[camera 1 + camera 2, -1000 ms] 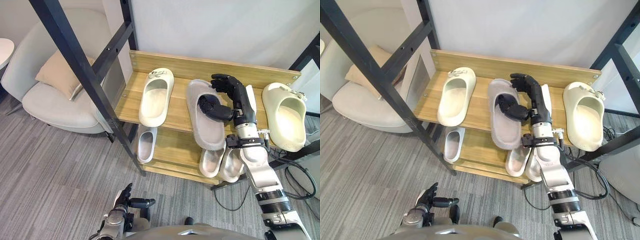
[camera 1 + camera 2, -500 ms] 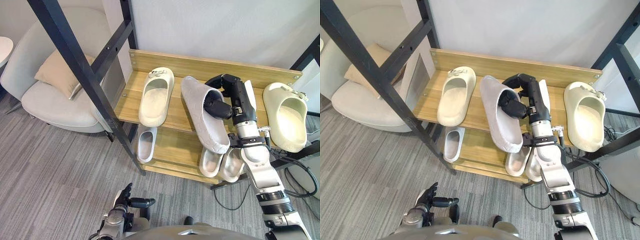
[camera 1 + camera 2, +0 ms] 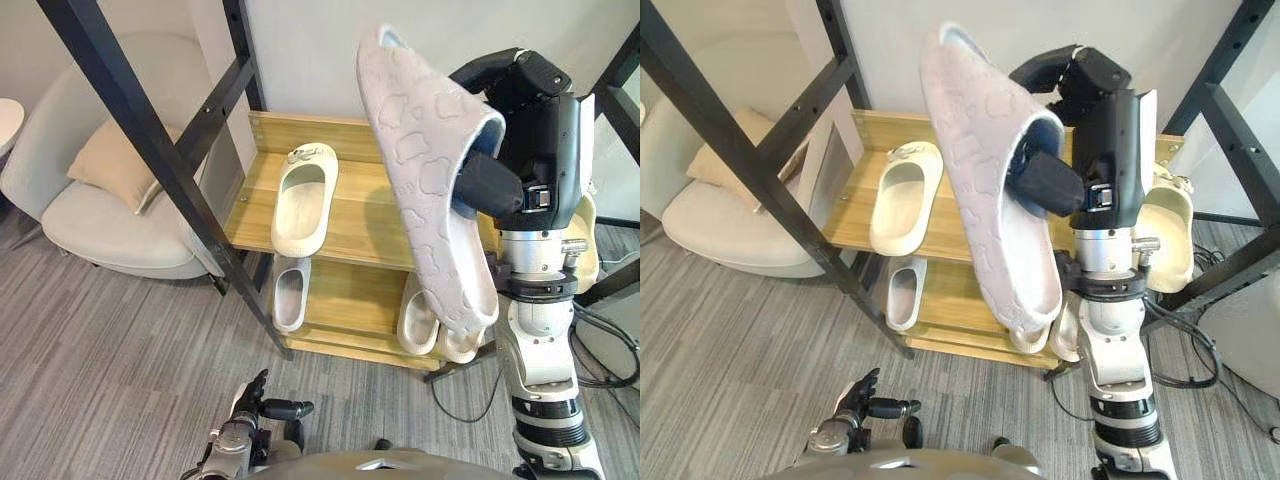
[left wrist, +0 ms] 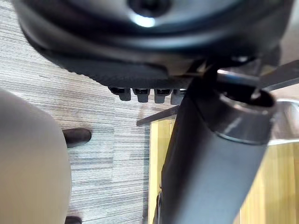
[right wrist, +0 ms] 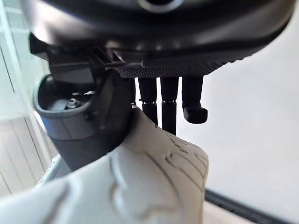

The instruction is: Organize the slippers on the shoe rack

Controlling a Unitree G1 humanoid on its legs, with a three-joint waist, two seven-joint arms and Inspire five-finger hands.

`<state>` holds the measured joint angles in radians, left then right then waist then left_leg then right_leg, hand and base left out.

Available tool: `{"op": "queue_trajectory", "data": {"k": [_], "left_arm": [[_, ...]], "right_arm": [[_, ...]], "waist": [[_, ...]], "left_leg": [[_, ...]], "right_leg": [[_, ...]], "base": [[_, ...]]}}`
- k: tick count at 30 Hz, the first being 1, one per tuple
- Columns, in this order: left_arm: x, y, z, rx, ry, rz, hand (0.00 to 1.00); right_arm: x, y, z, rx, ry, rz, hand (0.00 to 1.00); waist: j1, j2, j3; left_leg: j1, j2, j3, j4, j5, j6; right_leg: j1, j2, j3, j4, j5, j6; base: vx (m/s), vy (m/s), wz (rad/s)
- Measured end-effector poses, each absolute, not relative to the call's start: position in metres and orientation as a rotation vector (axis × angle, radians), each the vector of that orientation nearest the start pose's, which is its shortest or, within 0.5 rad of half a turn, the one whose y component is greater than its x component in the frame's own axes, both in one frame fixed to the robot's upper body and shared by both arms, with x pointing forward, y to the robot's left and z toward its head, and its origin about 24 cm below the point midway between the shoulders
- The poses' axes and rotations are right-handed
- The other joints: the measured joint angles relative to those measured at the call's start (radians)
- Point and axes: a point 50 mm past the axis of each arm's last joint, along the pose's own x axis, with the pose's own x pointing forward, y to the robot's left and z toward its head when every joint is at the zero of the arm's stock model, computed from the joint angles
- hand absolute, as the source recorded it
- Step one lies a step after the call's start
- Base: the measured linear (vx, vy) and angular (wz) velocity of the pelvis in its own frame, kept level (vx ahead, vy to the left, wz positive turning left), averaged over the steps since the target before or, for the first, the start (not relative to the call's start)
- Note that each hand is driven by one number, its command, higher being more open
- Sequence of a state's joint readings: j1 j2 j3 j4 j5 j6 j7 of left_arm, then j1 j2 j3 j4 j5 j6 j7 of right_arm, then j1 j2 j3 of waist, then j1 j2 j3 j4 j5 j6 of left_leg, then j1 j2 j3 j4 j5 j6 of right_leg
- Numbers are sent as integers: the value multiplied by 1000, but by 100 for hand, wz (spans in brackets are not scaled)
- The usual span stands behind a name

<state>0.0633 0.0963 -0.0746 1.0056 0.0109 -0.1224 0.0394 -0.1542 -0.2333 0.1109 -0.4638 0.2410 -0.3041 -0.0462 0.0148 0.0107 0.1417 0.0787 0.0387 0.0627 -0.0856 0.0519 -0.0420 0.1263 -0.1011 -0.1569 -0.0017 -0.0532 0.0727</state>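
While my right hand [image 3: 535, 120] is gripping the grey slipper [image 3: 420, 170] at its opening, I'm judging it light, soft and bendy.

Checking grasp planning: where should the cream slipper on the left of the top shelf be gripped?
Probably at the heel rim of the cream slipper, coming from the front and above: it lies sole down, heel toward the front edge of the top shelf, opening upward.
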Motion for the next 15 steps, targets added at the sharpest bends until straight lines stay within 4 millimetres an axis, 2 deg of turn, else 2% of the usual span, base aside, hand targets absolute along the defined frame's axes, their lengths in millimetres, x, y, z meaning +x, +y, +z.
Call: {"op": "queue_trajectory", "data": {"k": [2, 5, 8, 15], "left_arm": [[121, 178, -151, 140, 946, 14, 100], [121, 177, -151, 142, 947, 12, 100], [122, 175, -151, 150, 944, -3, 100], [123, 174, -151, 150, 942, -13, 100]], "right_arm": [[225, -129, 198, 148, -842, 308, 0], [221, -101, 185, 252, -759, 522, 0], [221, -83, 170, 287, -673, 653, 0], [218, -65, 107, 317, -331, 773, 0]], "waist": [[1, 5, -3], [2, 6, -4], [6, 3, -6], [14, -3, -8]], "left_leg": [[2, 0, 0, 0, 1, 1], [9, 0, -4, 0, 2, 1], [11, -3, -18, 1, 5, 2], [5, -9, -74, 0, 17, 2]], "right_leg": [[1, 0, 0, 2, 0, 0], [10, 0, -3, 3, 0, 0], [20, -2, -15, 3, -2, 2], [35, -5, -69, 18, -22, 3]], "base": [[0, 0, 0], [-10, -2, 3], [-15, -7, 13], [-12, -21, 24]]}}
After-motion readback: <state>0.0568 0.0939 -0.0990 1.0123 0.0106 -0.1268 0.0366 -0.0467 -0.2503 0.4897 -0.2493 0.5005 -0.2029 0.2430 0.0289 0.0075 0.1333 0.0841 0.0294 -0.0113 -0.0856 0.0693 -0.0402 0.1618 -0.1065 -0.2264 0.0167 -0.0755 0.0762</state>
